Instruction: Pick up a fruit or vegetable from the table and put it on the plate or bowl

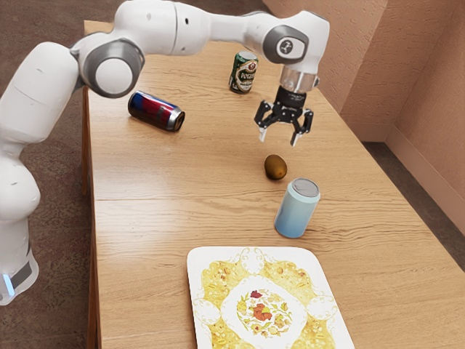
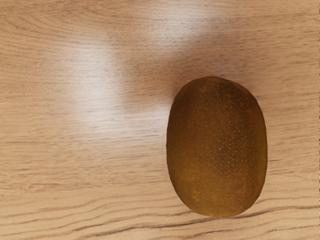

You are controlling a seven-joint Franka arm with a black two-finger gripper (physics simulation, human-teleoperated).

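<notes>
gripper point(image 1: 282, 135) hangs above the table point(image 1: 160, 196), jaws spread, grasping nothing. kiwi point(image 1: 275, 166) lies on the wood just below it — near the pale blue can point(image 1: 296, 208). patterned plate point(image 1: 266, 305) sits well apart at the near edge.

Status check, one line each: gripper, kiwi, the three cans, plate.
gripper: open, holding nothing, hovering above the kiwi
kiwi: lying on the table, not gripped
green can: standing upright
dark blue can: lying on its side
light blue can: standing, close to the kiwi
plate: flat on the table, nothing on it
</notes>
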